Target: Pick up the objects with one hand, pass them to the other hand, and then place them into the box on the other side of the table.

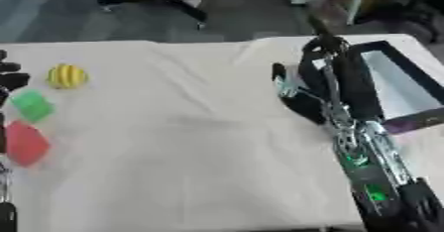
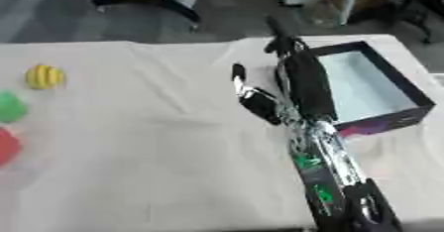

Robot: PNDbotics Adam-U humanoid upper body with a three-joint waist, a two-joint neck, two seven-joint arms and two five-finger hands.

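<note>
Three small things lie near the table's left edge: a yellow striped ball (image 1: 67, 76), a green piece (image 1: 33, 105) below it, and a red piece (image 1: 26, 143) nearest me. At the right stands a dark box (image 2: 386, 122) with a pale inside, and nothing shows in it. My right hand (image 2: 304, 85) is raised along the box's left wall, fingers straight and pointing away from me, thumb spread to the left, holding nothing. Only dark parts of my left hand (image 1: 10, 80) show at the left edge, beside the green piece.
A cream cloth (image 1: 191, 142) covers the table, with broad bare room between the left-hand things and my right arm. Beyond the far edge lies a grey floor with a dark chair base (image 1: 160, 0) and pale furniture.
</note>
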